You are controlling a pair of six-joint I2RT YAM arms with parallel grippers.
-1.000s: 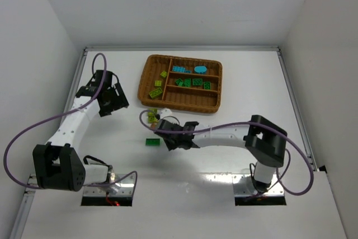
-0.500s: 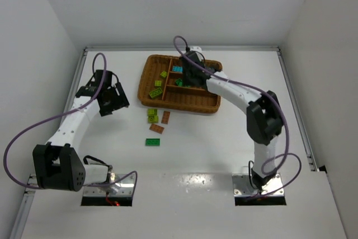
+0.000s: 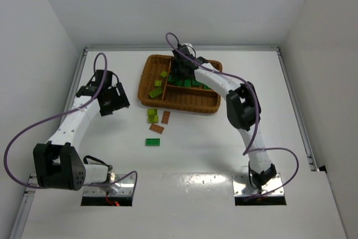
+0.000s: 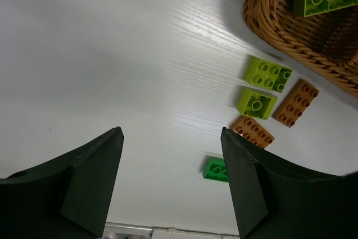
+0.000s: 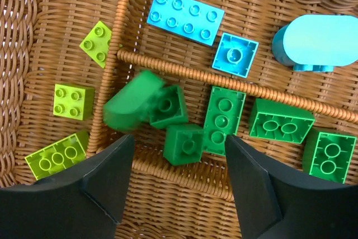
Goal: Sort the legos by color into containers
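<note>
The right claw [image 5: 178, 155] is seen with its jaws spread and nothing between them, held over the wicker tray [image 5: 179, 211]. Below it a blurred dark green brick [image 5: 131, 104] shows at the divider, beside 5 more dark green bricks [image 5: 224, 118] in the middle section. Cyan bricks [image 5: 185, 16] are found in the section beyond, and yellow-green bricks [image 5: 72, 102] in the tall one. The left claw [image 4: 170, 132] is likewise spread and empty above the table [image 4: 112, 54]. Near the tray, 2 yellow-green pieces [image 4: 256, 103], 2 brown-orange bricks [image 4: 295, 103] and 1 dark green piece [image 4: 215, 169] are left unsorted. These are judged light, rigid and smooth. Each is best pinched across its flat side walls, not its studs.
</note>
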